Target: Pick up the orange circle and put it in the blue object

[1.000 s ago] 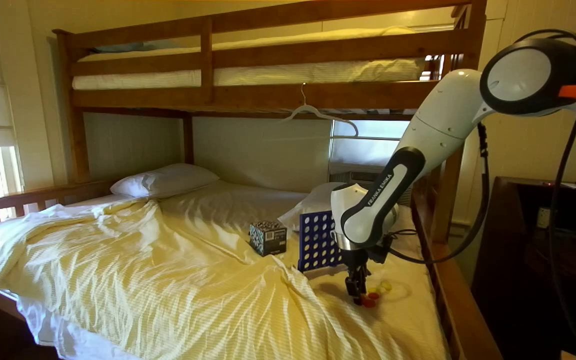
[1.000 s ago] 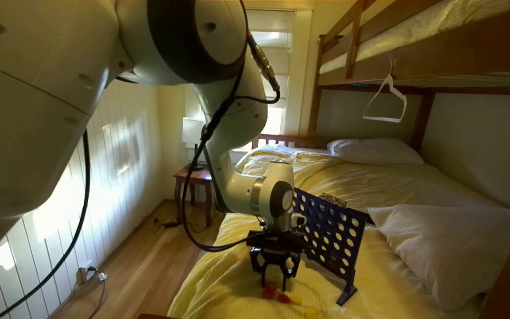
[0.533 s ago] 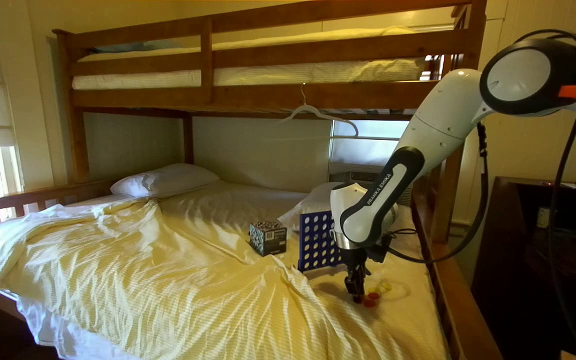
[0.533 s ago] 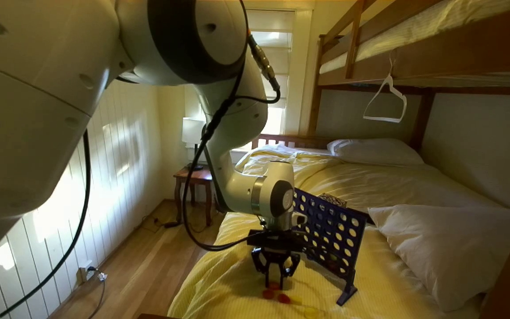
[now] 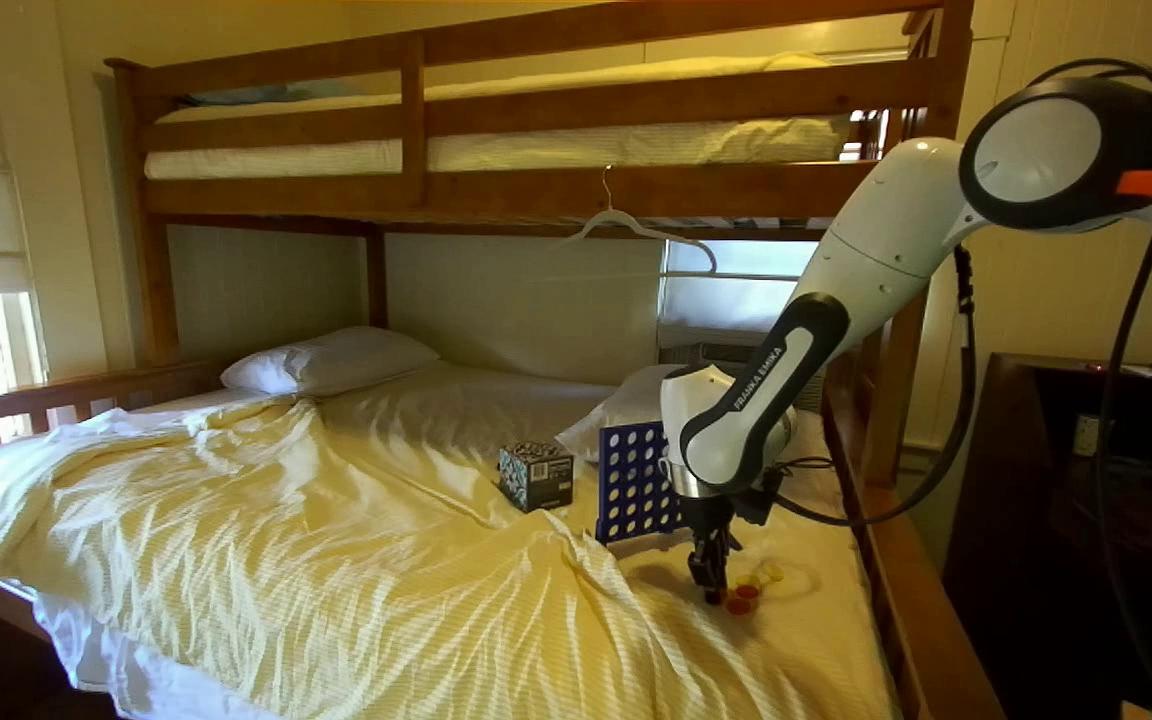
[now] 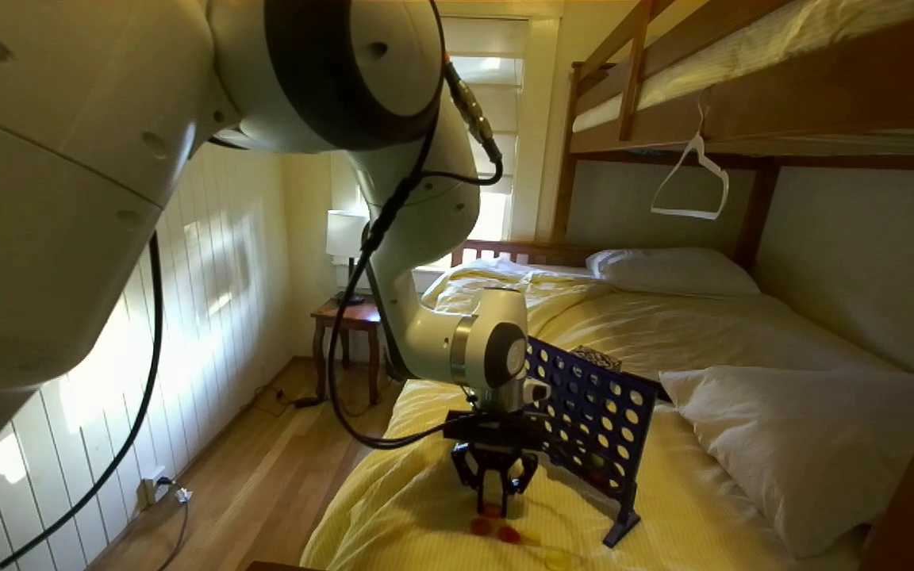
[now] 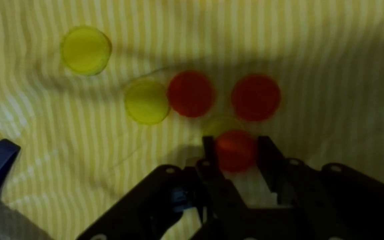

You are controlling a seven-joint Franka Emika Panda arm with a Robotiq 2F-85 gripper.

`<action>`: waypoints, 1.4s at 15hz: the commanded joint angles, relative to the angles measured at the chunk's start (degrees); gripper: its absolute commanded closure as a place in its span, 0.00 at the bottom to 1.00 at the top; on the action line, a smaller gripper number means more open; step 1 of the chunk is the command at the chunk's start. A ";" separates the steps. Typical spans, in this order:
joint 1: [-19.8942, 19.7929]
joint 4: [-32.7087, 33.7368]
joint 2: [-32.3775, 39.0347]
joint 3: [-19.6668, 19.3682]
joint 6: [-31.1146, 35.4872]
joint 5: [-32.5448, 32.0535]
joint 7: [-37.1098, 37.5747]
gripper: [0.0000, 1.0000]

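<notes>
The gripper (image 6: 493, 510) is closed around the orange circle (image 7: 235, 155), pinching it from both sides, near the right edge of the tabletop (image 5: 806, 660) in an exterior view. Two red discs (image 7: 191, 94) and three yellow discs (image 7: 147, 101) lie near; the blue grid (image 5: 639, 485) stands upright nearby.

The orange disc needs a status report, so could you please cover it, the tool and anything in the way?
Tool closed on orange disc. Disc not yet in blue grid; lift unclear. Wrist view: one yellow disc partly hidden by it, may snag.
</notes>
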 commanded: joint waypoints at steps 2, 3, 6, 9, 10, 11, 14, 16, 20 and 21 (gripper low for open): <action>-0.05 1.56 1.48 0.06 1.04 -0.95 0.82 0.34; 0.07 1.74 1.69 -0.04 1.12 -1.17 0.86 0.36; 0.12 2.34 2.41 -0.11 1.83 -1.44 0.67 0.22; 0.10 3.12 3.28 -0.12 2.12 -1.49 0.41 0.37; 0.04 3.27 3.44 -0.09 2.34 -1.45 0.30 0.47; 0.02 3.34 3.54 -0.08 2.48 -1.46 0.24 0.50; -0.04 3.72 3.86 -0.03 2.92 -1.43 0.07 0.72; -0.04 3.84 3.91 -0.05 3.15 -1.46 0.02 0.86; 0.03 4.02 3.94 -0.13 3.32 -1.57 0.04 1.00; 0.03 4.05 3.94 -0.15 3.33 -1.57 0.05 1.00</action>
